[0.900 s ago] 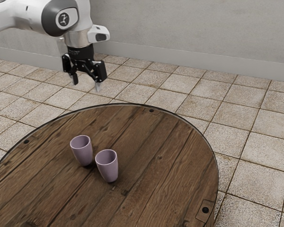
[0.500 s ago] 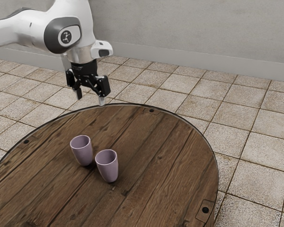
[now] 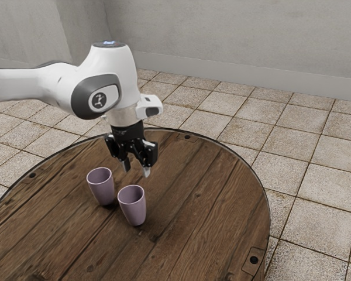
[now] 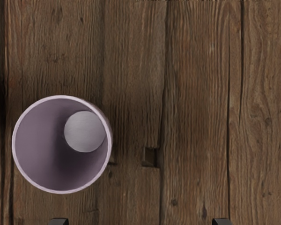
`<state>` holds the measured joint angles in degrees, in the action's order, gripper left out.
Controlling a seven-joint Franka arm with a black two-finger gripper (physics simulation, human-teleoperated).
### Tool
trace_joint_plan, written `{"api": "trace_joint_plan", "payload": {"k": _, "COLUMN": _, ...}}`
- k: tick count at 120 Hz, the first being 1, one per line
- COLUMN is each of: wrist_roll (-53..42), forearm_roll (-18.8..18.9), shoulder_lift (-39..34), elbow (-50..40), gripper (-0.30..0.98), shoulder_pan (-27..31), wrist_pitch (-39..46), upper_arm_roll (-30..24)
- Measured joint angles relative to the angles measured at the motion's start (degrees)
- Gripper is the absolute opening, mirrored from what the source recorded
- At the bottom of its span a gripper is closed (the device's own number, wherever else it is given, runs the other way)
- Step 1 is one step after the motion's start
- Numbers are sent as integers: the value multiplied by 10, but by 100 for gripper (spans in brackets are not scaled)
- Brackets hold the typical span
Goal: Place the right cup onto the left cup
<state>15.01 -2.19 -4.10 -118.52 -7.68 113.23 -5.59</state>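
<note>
While a round wooden table point(image 3: 205, 216) stood beneath, a white robot arm point(image 3: 114, 76) held its black pincer point(image 3: 136, 170) spread and empty. Below it, off to the side where the left cup point(image 3: 101, 187) stood, was the right cup point(image 3: 133, 206), upright, mouth up, likely calling for a sideways shift first.

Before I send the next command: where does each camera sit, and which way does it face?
Exterior view: beside my arm, looking down across the round table at the left cup and right cup; my arm and open fingers show.
Wrist view: on my hand, facing down into one cup; dark fingertips appear at the lower edge.
Shared: tabletop, fingers and one cup, probably the right, judging by the notch nearby.
</note>
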Motion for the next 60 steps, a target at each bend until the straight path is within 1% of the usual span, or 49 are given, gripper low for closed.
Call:
{"api": "trace_joint_plan", "payload": {"k": 19, "wrist_roll": 32, "forearm_roll": -7, "shoulder_lift": 0, "elbow": -30, "gripper": 32, "shoulder_pan": 26, "wrist_pitch": 37, "upper_arm_roll": -23}}
{"api": "trace_joint_plan", "payload": {"k": 35, "wrist_roll": 58, "forearm_roll": -12, "shoulder_lift": 0, "elbow": -55, "gripper": 30, "shoulder_pan": 28, "wrist_pitch": 64, "upper_arm_roll": -40}}
{"api": "trace_joint_plan", "payload": {"k": 60, "wrist_roll": 89, "forearm_roll": -17, "shoulder_lift": 15, "elbow": -73, "gripper": 28, "shoulder_pan": 47, "wrist_pitch": 99, "upper_arm_roll": -44}}
